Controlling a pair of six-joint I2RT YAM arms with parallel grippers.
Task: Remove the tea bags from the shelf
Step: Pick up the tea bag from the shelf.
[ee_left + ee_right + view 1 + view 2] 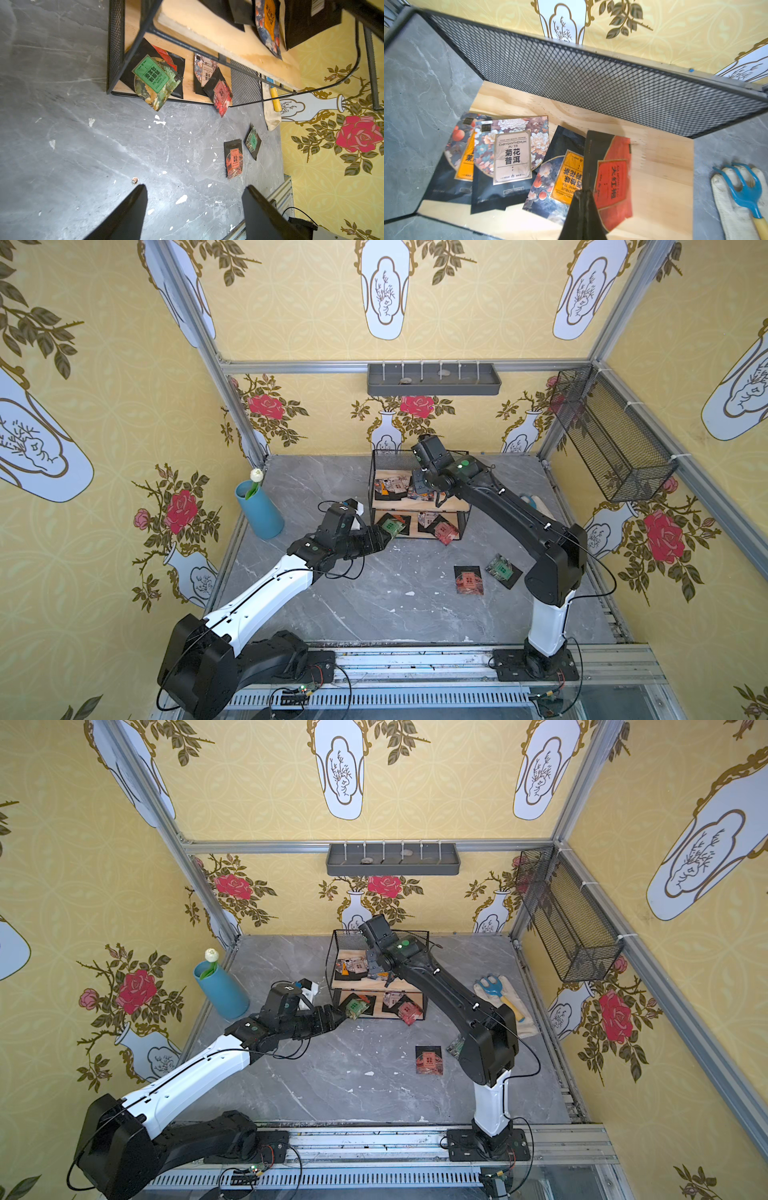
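The right pincer [581, 194] is closed on the edge of a red tea bag [612, 176] on the top board of the shelf [388, 460], with three more overlapping beside it. The left pincer [196, 186] stands wide and empty before the lower board, facing a green tea bag [154, 75] that overhangs the front. Two tea bags [469, 580] lie on the desk [374, 605]; they look light, thin and slick, apt to flex and slide, so a pinch on a free border seems surest.
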